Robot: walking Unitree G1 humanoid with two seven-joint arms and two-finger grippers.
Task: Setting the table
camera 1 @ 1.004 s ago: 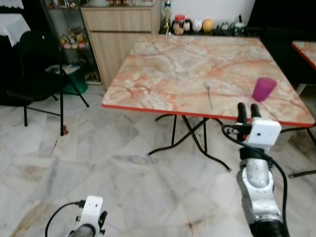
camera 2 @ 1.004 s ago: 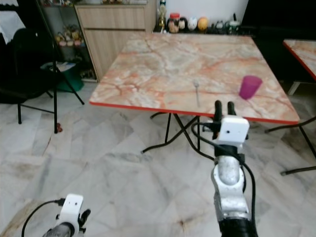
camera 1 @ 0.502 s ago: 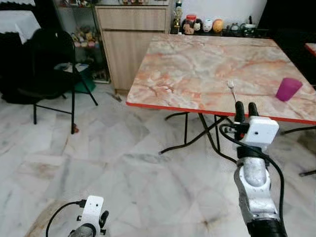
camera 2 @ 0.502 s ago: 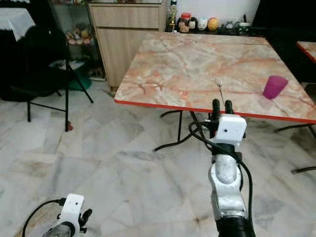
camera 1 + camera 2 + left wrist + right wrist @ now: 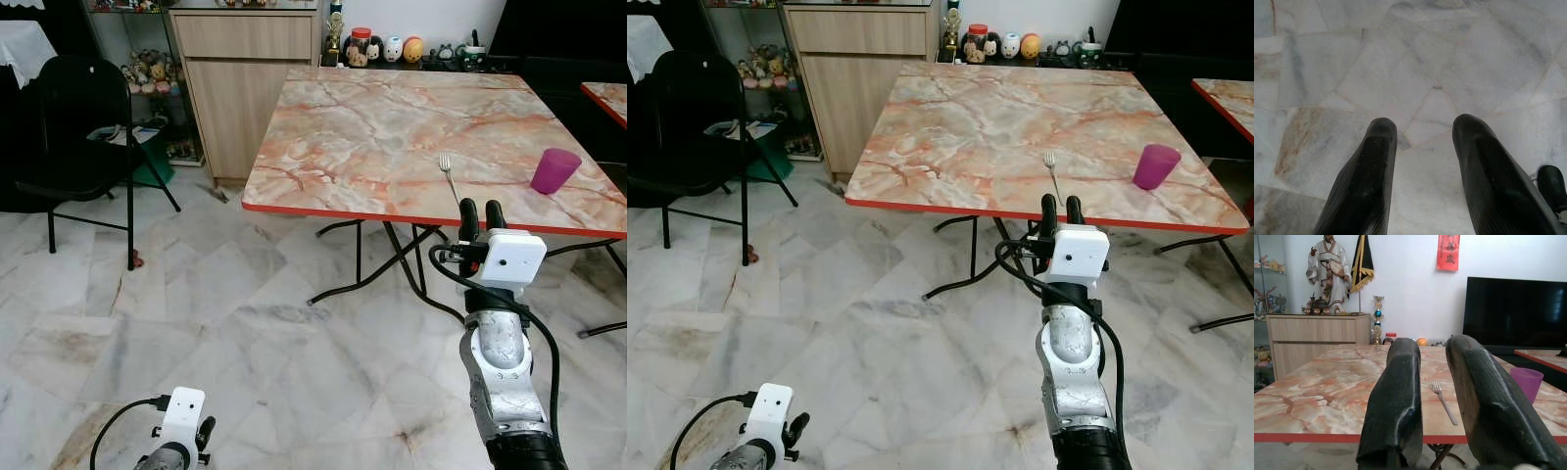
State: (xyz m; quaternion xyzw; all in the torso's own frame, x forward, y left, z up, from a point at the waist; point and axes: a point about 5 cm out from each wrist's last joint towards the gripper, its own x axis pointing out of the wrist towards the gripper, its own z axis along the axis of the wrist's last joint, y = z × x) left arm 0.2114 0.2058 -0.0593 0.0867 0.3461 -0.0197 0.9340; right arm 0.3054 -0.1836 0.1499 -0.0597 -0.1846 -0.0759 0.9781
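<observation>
Right gripper [image 5: 477,208]: raised before the table edge, fingers narrowly parted, empty.
Left gripper [image 5: 1422,142]: low over floor, parted, empty.
Marble-patterned red-edged table [image 5: 372,127]: silver metal fork [image 5: 449,174], purple plastic cup [image 5: 554,170] well apart.

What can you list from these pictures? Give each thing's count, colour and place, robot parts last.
table: one, orange marble top, red edge, ahead of the robot
fork: one, silver, on the table near its front edge
cup: one, purple, upright on the table, right of the fork
chair: one, black, on the floor at left
cabinet: one, wooden, behind the table
jars: several, mixed colours, on a low shelf behind the table
right claw: black, open, raised before the table edge
left claw: black, open, low over the floor
</observation>
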